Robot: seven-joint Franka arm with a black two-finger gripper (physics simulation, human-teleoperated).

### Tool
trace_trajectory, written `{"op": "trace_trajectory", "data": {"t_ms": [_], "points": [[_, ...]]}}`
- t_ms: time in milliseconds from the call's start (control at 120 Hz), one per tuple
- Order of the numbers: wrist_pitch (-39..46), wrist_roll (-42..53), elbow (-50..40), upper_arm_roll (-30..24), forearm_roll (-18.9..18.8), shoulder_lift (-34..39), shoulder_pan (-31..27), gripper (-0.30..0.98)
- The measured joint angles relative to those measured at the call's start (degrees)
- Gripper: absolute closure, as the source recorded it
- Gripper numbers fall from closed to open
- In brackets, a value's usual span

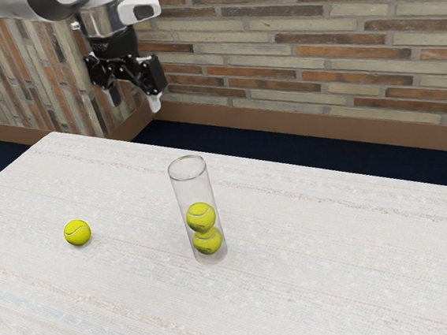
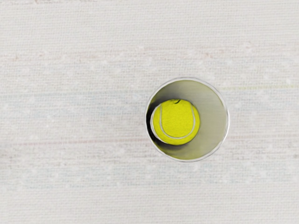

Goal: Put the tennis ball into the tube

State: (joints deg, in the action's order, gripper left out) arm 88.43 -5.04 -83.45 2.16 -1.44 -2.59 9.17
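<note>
High above the table's far edge in the exterior view, my gripper (image 1: 134, 105) stands open with nothing between its fingers. A clear upright tube (image 1: 187, 169) stands on the table, holding two yellow tennis balls stacked, an upper one (image 1: 201, 216) and a lower one (image 1: 207, 242). A loose tennis ball (image 1: 78, 232) lies on the table to the tube's left in the exterior view. The wrist view looks down into the round mouth of the tube (image 2: 212, 119), with the upper ball (image 2: 176, 122) inside; the lower ball is hidden beneath it.
The pale table (image 1: 321, 277) extends around the tube and the loose ball. A brick wall (image 1: 315, 48) with a brown baseboard rises behind the table, beyond a strip of dark floor (image 1: 286, 161).
</note>
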Motion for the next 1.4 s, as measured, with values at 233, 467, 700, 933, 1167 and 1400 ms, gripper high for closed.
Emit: {"op": "trace_trajectory", "data": {"t_ms": [233, 467, 700, 933, 1167, 1400], "points": [[0.0, -0.9, -7.3, -0.1, 0.5, 6.9, -2.6, 0.00], [6.9, -1.6, -30.2, -0.6, -0.7, 18.4, -13.8, 0.00], [23.1, -1.8, -36.6, -0.4, -4.2, 4.5, -22.3, 0.00], [39.8, 3.9, -36.7, -0.6, -4.6, -6.0, -28.5, 0.00], [48.0, 10.3, -33.9, -0.6, -4.5, -11.7, -29.7, 0.00], [49.5, 14.8, -33.5, -0.6, -4.3, -14.8, -31.3, 0.00]]}}
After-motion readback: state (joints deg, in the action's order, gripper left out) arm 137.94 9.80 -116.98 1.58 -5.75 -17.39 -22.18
